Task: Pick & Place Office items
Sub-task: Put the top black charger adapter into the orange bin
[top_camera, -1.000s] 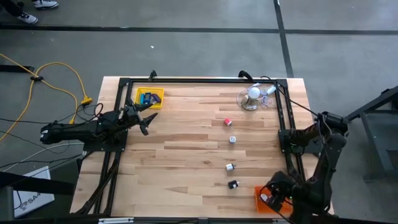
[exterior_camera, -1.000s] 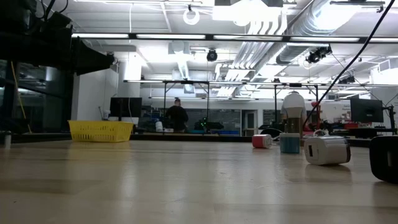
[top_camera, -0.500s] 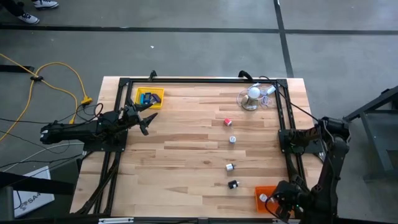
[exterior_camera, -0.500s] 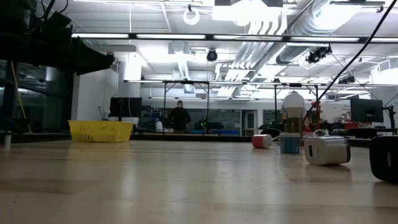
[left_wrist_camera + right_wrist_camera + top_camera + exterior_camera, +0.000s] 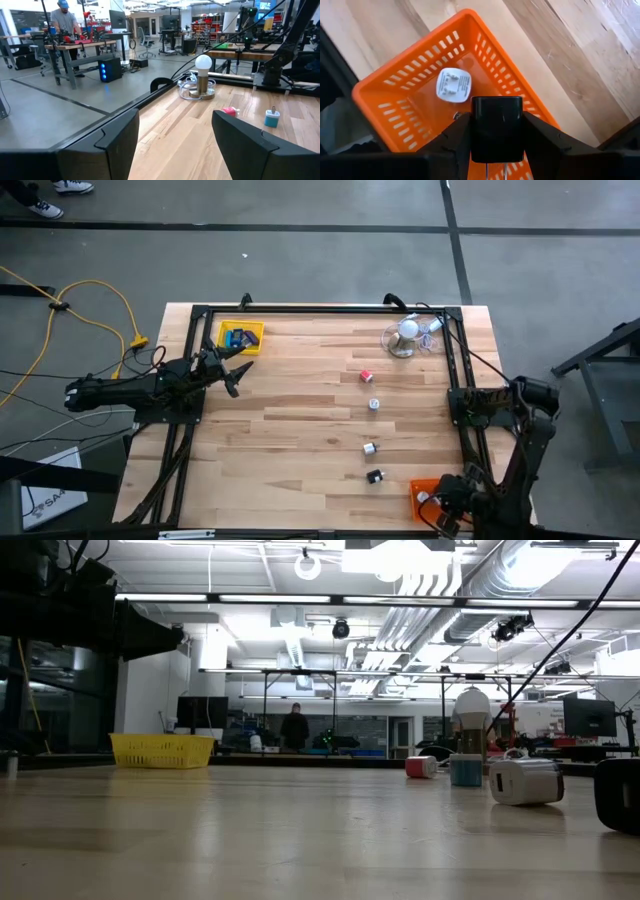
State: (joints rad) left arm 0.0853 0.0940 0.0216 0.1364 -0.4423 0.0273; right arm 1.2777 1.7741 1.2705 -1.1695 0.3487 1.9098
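My right gripper point(image 5: 496, 134) hangs over the orange tray point(image 5: 395, 85) at the table's near right corner point(image 5: 425, 500) and is shut on a small black block point(image 5: 496, 120). A white plug-like piece point(image 5: 453, 85) lies flat on the tray's floor. On the wood lie a red piece point(image 5: 366, 376), two silver-white pieces point(image 5: 373, 404) point(image 5: 369, 448) and a black piece point(image 5: 374, 476). My left gripper point(image 5: 234, 372) waits open at the left, beside the yellow tray point(image 5: 240, 337), which holds blue pieces. My right gripper pinches the black block by two opposite sides point(image 5: 476, 131) between its two fingers. The fingers come from above, pointing steeply down. The block is lifted clear, above the orange tray's inside.
A white ball-shaped lamp with a clear wiry tangle point(image 5: 407, 332) stands at the far right. A black frame rail point(image 5: 452, 370) runs along the table's right side, next to the right arm. Bare wood lies between the two trays. A person stands far off in the room point(image 5: 295, 727).
My right gripper has gone down and toward the table's near right corner with the black block, coming over the orange tray, and has rolled a little. The white piece in the tray now shows beside it.
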